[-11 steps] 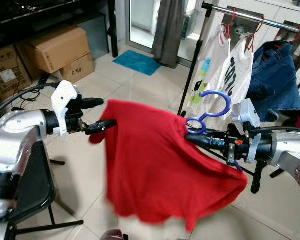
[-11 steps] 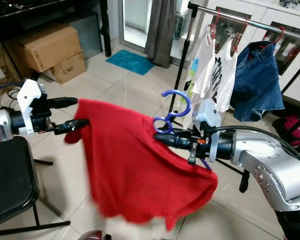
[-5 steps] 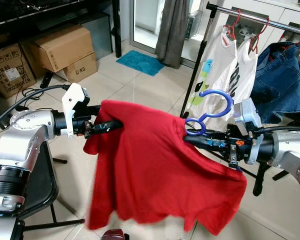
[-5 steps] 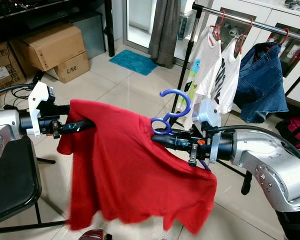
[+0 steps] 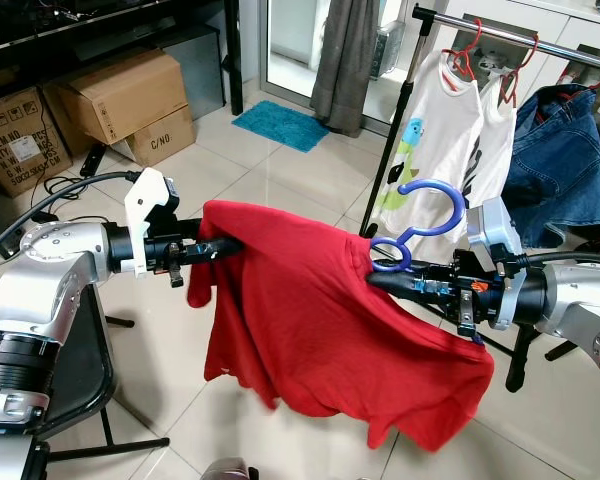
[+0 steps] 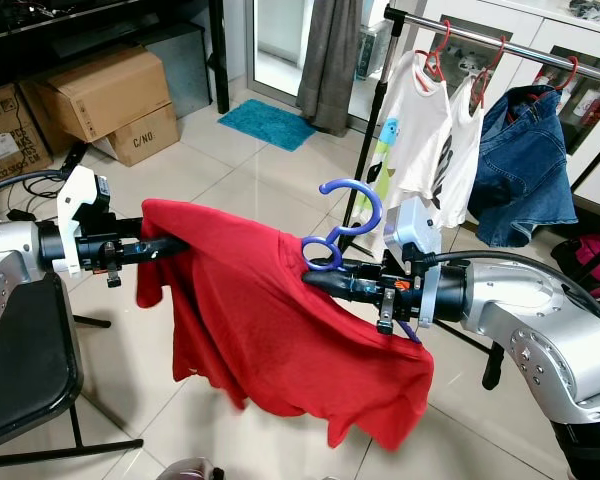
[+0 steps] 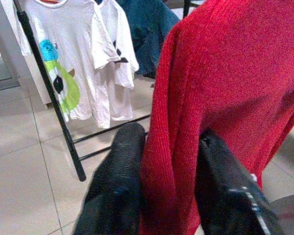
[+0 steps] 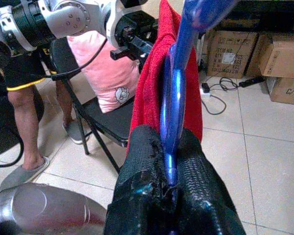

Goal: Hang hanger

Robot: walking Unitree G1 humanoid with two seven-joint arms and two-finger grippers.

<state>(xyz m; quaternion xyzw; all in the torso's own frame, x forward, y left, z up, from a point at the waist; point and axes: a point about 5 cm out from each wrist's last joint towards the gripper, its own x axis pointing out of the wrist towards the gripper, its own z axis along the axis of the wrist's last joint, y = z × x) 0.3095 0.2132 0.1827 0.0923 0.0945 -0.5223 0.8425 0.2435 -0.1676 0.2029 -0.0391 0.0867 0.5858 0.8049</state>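
Note:
A red shirt (image 5: pixel 320 320) hangs on a blue hanger (image 5: pixel 420 225) whose hook curls upward. My right gripper (image 5: pixel 395 281) is shut on the hanger's neck; the right wrist view shows the blue hanger (image 8: pixel 174 112) pinched between the fingers (image 8: pixel 139 166). My left gripper (image 5: pixel 215 247) is open around the shirt's shoulder, with red cloth (image 7: pixel 186 137) between its fingers (image 7: pixel 120 181). The shirt is stretched between both arms. The clothes rail (image 5: pixel 510 35) stands beyond, to the right.
Two white T-shirts (image 5: pixel 440 140) and a denim garment (image 5: pixel 555 160) hang on red hangers on the rail. Cardboard boxes (image 5: pixel 115 95) sit at the back left, a black chair (image 5: pixel 75 370) beside my left arm. A person's legs (image 8: pixel 24 122) stand behind.
The shirt's lower left part has swung up and inward, so it hangs shorter now. The right gripper keeps its hold, the left is open around the cloth, and both have hardly moved.

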